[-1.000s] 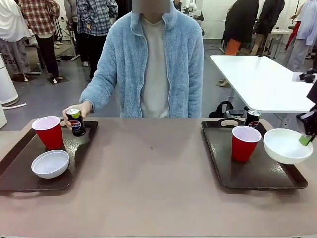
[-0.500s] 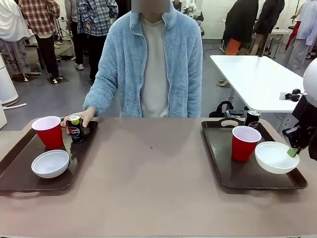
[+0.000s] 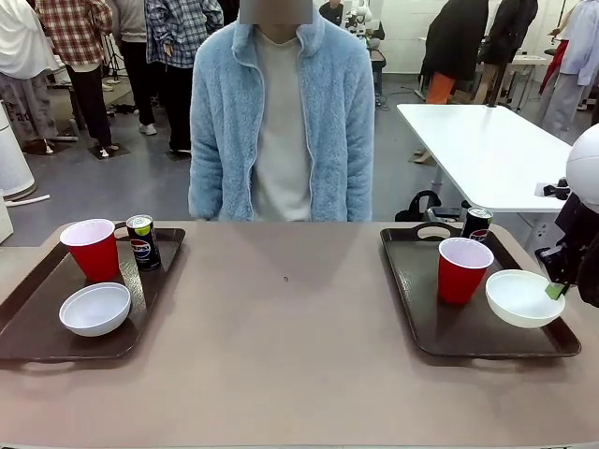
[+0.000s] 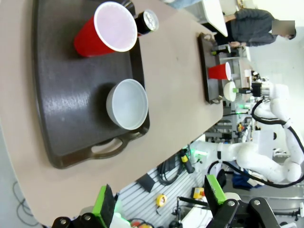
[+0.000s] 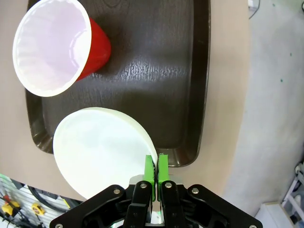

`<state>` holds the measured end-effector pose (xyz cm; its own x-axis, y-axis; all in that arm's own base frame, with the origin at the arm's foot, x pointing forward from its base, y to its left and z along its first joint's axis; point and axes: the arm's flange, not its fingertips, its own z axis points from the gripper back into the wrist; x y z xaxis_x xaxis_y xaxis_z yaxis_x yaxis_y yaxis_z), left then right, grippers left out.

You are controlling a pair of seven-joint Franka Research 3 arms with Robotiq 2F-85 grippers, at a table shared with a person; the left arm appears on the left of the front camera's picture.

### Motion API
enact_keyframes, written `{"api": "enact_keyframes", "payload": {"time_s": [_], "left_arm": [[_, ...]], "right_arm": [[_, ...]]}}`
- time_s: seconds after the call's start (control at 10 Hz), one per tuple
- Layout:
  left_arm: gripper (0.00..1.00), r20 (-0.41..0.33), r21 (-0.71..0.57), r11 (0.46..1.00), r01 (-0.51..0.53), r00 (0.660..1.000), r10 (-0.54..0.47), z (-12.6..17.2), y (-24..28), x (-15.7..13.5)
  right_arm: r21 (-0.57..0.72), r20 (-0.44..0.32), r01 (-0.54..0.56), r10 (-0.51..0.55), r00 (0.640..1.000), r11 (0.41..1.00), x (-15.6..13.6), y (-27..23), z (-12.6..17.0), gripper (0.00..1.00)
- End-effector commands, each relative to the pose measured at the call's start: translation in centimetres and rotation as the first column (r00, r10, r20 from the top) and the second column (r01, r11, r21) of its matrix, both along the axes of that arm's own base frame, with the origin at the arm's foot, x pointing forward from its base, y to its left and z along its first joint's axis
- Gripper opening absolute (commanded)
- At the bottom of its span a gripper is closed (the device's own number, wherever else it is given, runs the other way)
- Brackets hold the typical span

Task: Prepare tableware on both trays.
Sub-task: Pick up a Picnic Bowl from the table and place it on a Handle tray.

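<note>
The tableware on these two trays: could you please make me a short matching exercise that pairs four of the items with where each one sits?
Things:
1. left soda can
2. right soda can
3. left white bowl
4. right white bowl

Places:
A. rim pinched by the right gripper
B. near part of the left tray
C. far edge of the right tray, behind a red cup
D. beside a red cup at the left tray's far end

Pairs: 1-D, 2-C, 3-B, 4-A

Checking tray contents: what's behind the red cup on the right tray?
A dark soda can stands behind the red cup, at the far edge of the right tray. Its top and logo show; the cup covers its lower part.
</note>
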<state>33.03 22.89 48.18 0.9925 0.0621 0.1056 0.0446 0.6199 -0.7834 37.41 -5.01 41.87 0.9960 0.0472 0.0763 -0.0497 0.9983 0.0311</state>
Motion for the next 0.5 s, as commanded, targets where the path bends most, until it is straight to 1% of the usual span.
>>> {"api": "enact_keyframes", "payload": {"time_s": [0.0, 0.3, 0.4], "left_arm": [[1.00, -0.006, 0.000, 1.000, -0.018, 1.000, 0.018, 0.2, -0.1, 0.0], [1.00, -0.006, 0.000, 1.000, -0.018, 1.000, 0.018, 0.2, -0.1, 0.0], [1.00, -0.006, 0.000, 1.000, -0.018, 1.000, 0.018, 0.2, -0.1, 0.0]], "right_arm": [[0.001, -0.005, -0.010, 0.010, 1.000, 1.000, -0.3, 0.4, 0.4, 0.04], [0.000, -0.001, -0.004, 0.004, 1.000, 1.000, -0.1, 0.2, 0.2, 0.04], [0.016, 0.024, -0.028, 0.028, 0.999, 0.999, 0.4, -0.4, -0.8, 0.04]]}}
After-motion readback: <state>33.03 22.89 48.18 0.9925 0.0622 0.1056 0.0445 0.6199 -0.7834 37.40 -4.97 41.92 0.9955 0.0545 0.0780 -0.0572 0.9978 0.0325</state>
